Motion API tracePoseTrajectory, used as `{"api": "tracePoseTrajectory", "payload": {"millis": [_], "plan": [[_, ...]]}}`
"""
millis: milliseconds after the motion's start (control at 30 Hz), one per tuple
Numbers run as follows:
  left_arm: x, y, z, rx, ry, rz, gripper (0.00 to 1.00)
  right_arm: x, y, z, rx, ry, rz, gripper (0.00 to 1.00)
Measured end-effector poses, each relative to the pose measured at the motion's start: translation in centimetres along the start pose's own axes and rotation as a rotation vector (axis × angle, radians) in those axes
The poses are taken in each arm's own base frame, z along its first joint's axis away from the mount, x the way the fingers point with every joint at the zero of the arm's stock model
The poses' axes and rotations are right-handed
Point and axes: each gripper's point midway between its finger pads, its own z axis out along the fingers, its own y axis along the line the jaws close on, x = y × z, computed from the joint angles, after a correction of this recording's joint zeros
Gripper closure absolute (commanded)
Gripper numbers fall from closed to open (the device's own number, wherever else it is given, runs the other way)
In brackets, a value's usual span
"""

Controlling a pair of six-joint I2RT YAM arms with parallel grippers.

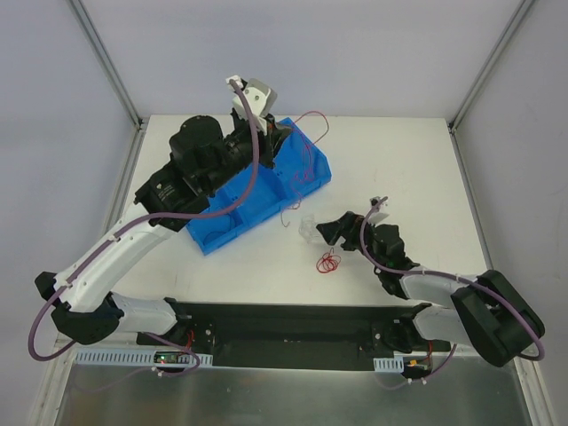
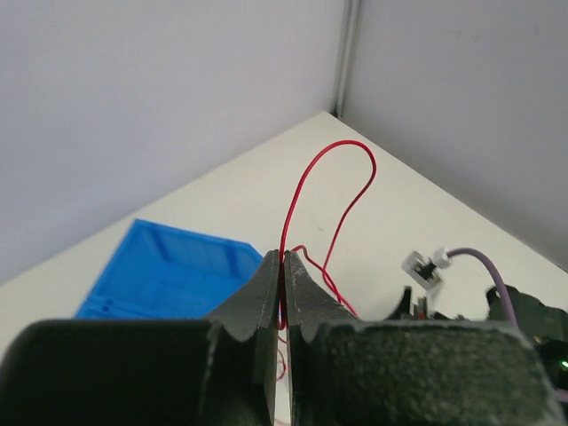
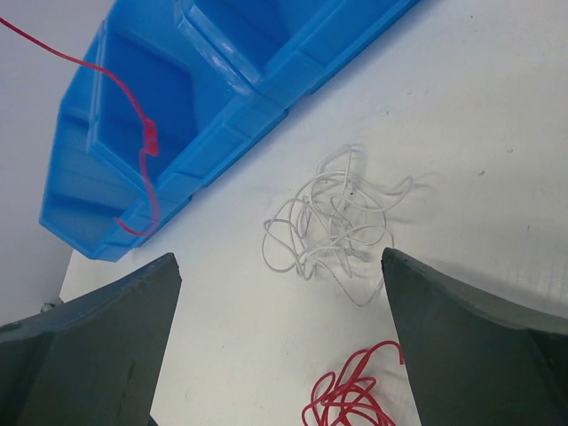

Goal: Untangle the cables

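L wrist view: left pincer (image 2: 282, 293) is clamped tight on a red wire (image 2: 306, 177), which loops up above the tips and trails down behind them; blue bin (image 2: 169, 266) sits below on the counter (image 2: 266, 177). R wrist view: right pincer (image 3: 277, 266) is spread wide w/ nothing between the fingers, hovering over a white tangle (image 3: 333, 217) lying loose on the counter just beside the bin. A small red coil (image 3: 351, 404) lies near the white tangle but apart from it, and the held red wire dangles over the bin's end compartment, clear of both. Top view: L arm reaches over the bin's far end w/ the red wire raised, R arm is low by the white heap, and the coil is a bit nearer the arm bases. Progress, approx: of the cables, the reds look separated from the white, so that part seems done. Left to do: the white heap is knotted on itself and needs working open, and the held red wire needs setting down. A dark wire can be made out in the bin's near-left compartment.
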Motion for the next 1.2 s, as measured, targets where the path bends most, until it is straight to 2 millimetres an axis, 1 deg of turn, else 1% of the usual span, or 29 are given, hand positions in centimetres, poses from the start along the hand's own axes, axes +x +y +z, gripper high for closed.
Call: {"api": "tracePoseTrajectory", "payload": {"millis": [100,200,267,367,433,500,533,600,700,767,800,867,900,967,1033,1100,1200], "plan": [[-2.3,0.8,0.2,-0.033,-0.045,0.068,1.0,0.2,-0.1,0.2,0.003,0.009,0.001,0.02],[-4.0,2.4,0.6,-0.082,-0.073,0.129,1.0,0.1,0.1,0.4,-0.002,0.013,0.001,0.02],[-4.2,4.1,1.0,-0.125,-0.071,0.152,1.0,0.1,0.2,0.5,-0.007,0.015,0.001,0.02],[-3.5,8.3,1.3,-0.22,-0.047,0.158,1.0,0.1,0.2,0.5,-0.007,0.021,0.005,0.02],[-2.6,10.8,1.4,-0.278,-0.027,0.156,1.0,0.1,0.0,0.6,-0.002,0.024,0.009,0.02],[-0.8,13.3,1.4,-0.331,0.006,0.149,1.0,0.1,-0.1,0.7,-0.001,0.028,0.013,0.02],[0.4,14.3,1.6,-0.352,0.027,0.141,1.0,0.1,-0.1,0.8,0.0,0.031,0.016,0.02],[2.7,15.5,1.8,-0.374,0.061,0.117,1.0,0.2,-0.2,0.8,0.001,0.035,0.021,0.02],[7.5,17.2,2.1,-0.406,0.135,0.059,1.0,0.2,-0.4,0.9,0.006,0.039,0.032,0.03],[11.5,18.2,1.9,-0.437,0.201,-0.001,1.0,0.2,-0.5,1.0,0.008,0.043,0.04,0.02],[12.9,18.4,1.7,-0.448,0.226,-0.025,1.0,0.3,-0.6,1.0,0.009,0.047,0.044,0.03],[16.5,19.0,1.1,-0.486,0.282,-0.088,1.0,0.4,-0.8,1.0,0.011,0.053,0.051,0.03],[17.8,19.0,0.9,-0.497,0.302,-0.112,1.0,0.5,-0.8,1.0,0.012,0.056,0.054,0.03],[21.0,18.8,0.3,-0.518,0.352,-0.176,1.0,0.6,-1.0,1.0,0.017,0.062,0.061,0.03],[23.5,18.6,-0.3,-0.54,0.393,-0.233,1.0,0.7,-1.1,1.1,0.018,0.068,0.07,0.03],[25.4,18.5,-0.9,-0.572,0.429,-0.283,1.0,0.7,-1.0,1.2,0.015,0.072,0.075,0.03],[26.9,18.6,-0.9,-0.605,0.465,-0.335,1.0,0.6,-0.9,1.3,0.011,0.076,0.081,0.03]]}}
